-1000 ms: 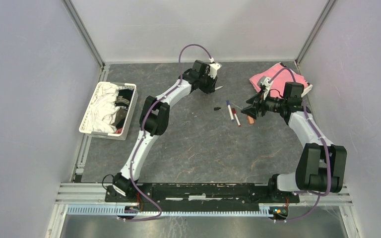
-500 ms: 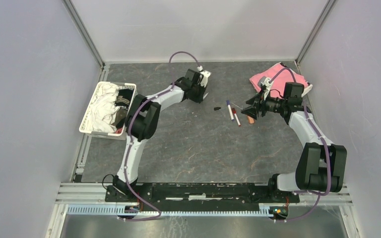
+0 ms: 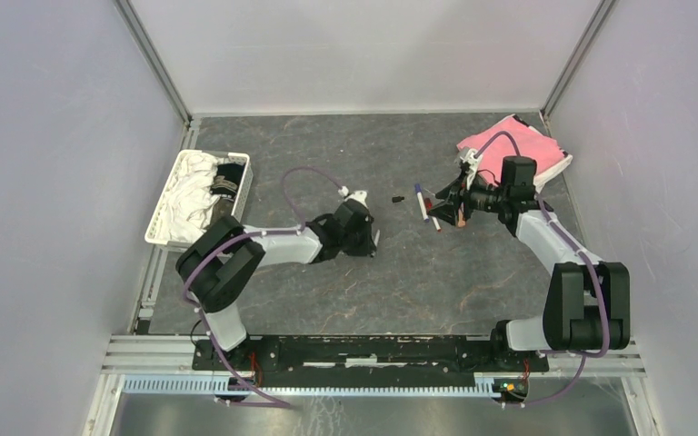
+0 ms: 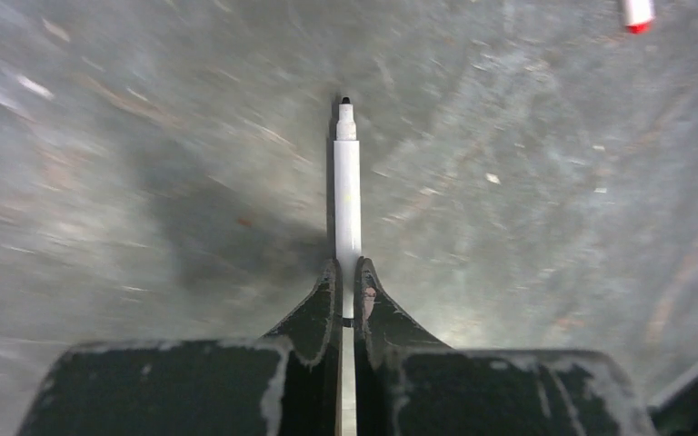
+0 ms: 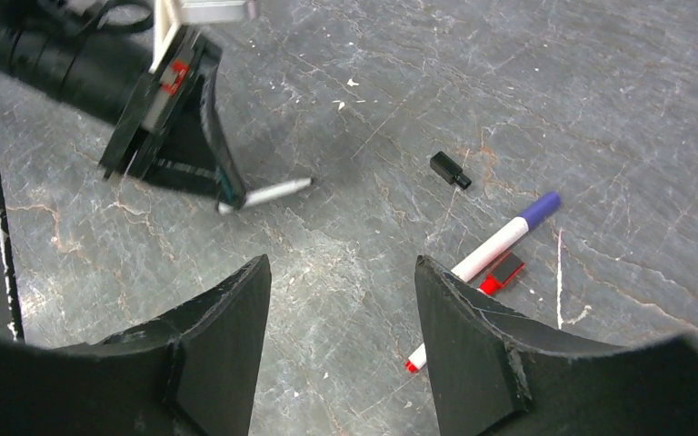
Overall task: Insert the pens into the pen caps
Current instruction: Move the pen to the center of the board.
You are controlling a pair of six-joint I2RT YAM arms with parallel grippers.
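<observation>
My left gripper (image 4: 347,268) is shut on a thin white pen (image 4: 347,182) whose bare black tip points away over the table. In the top view this gripper (image 3: 369,236) hangs left of centre. My right gripper (image 5: 341,272) stands open and holds nothing, well above the table beside a white pen with a purple cap (image 5: 500,241). A second white pen with a red end (image 5: 413,363) is partly hidden by my right finger. A small black-and-red cap sits on this second pen. A loose black pen cap (image 5: 451,170) lies alone between the grippers, the same black cap (image 3: 398,198) showing in the top view.
A pink cloth (image 3: 513,145) lies at the back right, behind my right arm. A white basket (image 3: 155,221) of cloths stands at the left edge. Grey walls close the table on three sides.
My left gripper shut on the white pen at the back and swung it toward the near middle. My right gripper shifted a little left, over the pens.
</observation>
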